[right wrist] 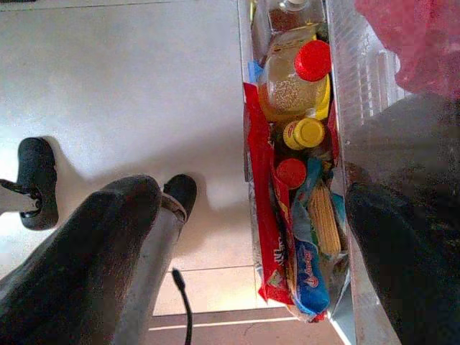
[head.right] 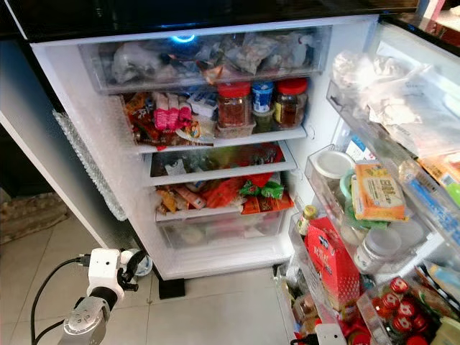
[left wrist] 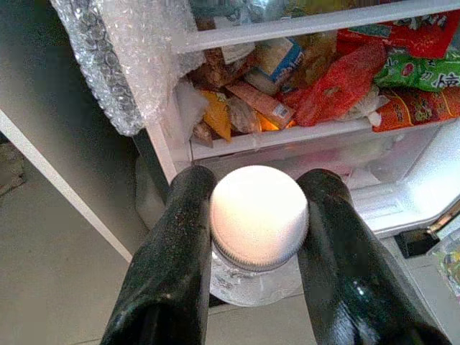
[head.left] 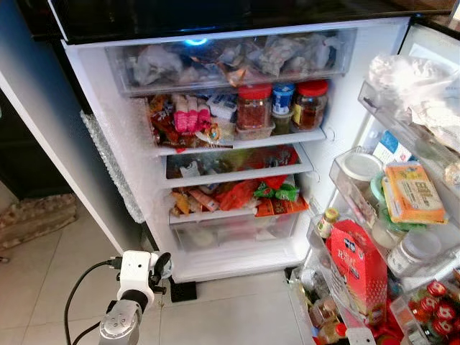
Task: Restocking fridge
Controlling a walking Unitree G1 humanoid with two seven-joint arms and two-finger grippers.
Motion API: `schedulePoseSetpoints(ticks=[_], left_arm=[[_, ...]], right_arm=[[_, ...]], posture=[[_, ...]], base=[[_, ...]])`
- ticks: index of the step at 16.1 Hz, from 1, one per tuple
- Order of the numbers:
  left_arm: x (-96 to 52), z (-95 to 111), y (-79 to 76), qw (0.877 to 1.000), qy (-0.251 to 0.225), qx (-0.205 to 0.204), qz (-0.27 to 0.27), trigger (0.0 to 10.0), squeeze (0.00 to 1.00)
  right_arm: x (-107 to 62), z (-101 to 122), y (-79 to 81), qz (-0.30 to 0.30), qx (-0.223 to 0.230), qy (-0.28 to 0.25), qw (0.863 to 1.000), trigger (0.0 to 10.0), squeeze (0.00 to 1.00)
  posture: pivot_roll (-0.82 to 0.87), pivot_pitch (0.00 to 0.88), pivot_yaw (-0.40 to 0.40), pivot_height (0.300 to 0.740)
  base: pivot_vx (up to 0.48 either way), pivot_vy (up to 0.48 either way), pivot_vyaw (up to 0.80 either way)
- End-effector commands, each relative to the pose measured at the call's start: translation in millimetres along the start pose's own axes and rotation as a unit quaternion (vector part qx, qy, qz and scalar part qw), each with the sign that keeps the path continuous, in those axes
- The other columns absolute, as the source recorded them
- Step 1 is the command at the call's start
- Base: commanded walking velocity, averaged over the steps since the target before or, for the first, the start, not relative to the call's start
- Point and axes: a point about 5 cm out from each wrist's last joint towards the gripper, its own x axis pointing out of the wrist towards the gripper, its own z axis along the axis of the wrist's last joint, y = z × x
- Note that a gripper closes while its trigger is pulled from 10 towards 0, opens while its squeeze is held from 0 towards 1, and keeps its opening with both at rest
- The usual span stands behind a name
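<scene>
Low before the open fridge (head.left: 345,108), the left gripper (left wrist: 259,237) pinched a clear jar (left wrist: 257,277) just under its white lid (left wrist: 259,214). Smooth and probably breakable, it seemed better held lower. The right gripper (right wrist: 251,237) hung open.

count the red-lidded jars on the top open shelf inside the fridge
2. One red-lidded jar stands left of the blue-capped container, the other red-lidded jar right of it, at the shelf's right end. More could be hidden behind the packets further left.
</scene>
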Motion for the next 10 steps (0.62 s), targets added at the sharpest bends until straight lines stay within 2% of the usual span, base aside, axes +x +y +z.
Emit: schedulePoseSetpoints(ticks=[1, 4, 5, 6, 10], left_arm=[[0.6, 0.8, 1.0, 1.000, 0.001, -0.001, 0.001, 10.0, 0.00], [0.1, 0.3, 1.6, 1.000, 0.002, -0.003, 0.004, 10.0, 0.00], [-0.2, -0.1, 1.7, 1.000, 0.003, -0.004, 0.004, 10.0, 0.00], [-0.6, -0.6, 1.6, 1.000, 0.004, -0.004, 0.003, 10.0, 0.00], [-0.4, -1.3, 1.2, 1.000, 0.007, -0.008, -0.001, 10.0, 0.00]], right_arm=[[0.3, 4.8, -1.6, -0.003, -0.012, -0.006, 1.000, 10.0, 0.00], [0.3, 5.4, -1.6, -0.003, -0.024, -0.007, 1.000, 10.0, 0.00], [0.3, 5.5, -1.8, -0.004, -0.026, -0.008, 1.000, 10.0, 0.00], [0.2, 5.2, -2.2, -0.008, -0.018, -0.009, 1.000, 10.0, 0.00], [0.3, 4.1, -1.8, -0.007, -0.010, -0.005, 1.000, 10.0, 0.00]], posture=[[-0.02, 0.008, -0.012, 0.740], [-0.02, 0.011, -0.012, 0.740], [-0.02, 0.010, -0.012, 0.740], [-0.02, 0.012, -0.011, 0.740], [-0.02, 0.009, -0.011, 0.740]], base=[[0.259, 0.000, 0.00], [0.266, 0.000, 0.00], [0.274, 0.000, 0.46], [0.277, 0.000, 0.52], [0.285, 0.000, 0.00]])
